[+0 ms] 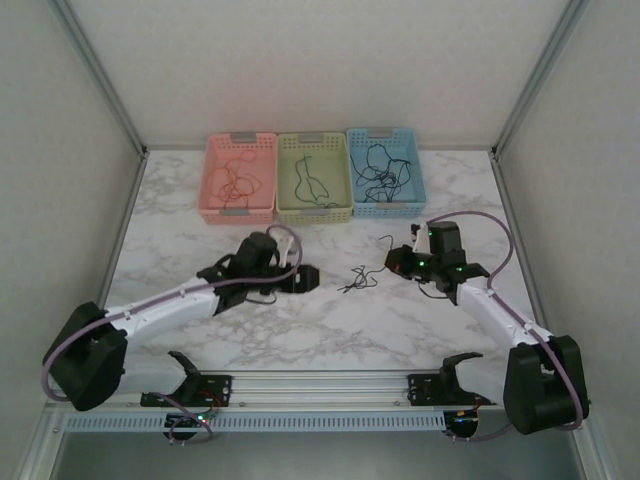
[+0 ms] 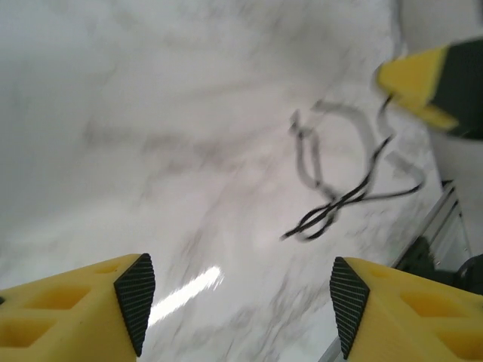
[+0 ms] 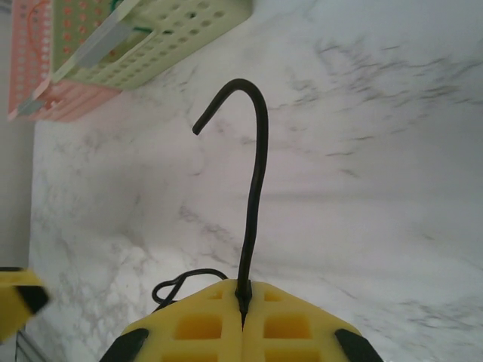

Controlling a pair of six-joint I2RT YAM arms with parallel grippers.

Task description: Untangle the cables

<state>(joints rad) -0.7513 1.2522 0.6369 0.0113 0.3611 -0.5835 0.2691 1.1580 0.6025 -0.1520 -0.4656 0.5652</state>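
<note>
marble table. straight in front of green basket, left claw spread apart. further right, right claw pinched tight on black wire.

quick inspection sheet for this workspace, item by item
surface: marble-pattern table
job's things: black cable tangle lies on the table between the arms; more cables lie in the pink basket, green basket and blue basket
clutter: nothing seen
end effectors: left end effector open, nothing between its fingers; right end effector shut on a black cable
cables: lilac arm cables loop along both arms
surroundings: white walls, metal frame posts
</note>
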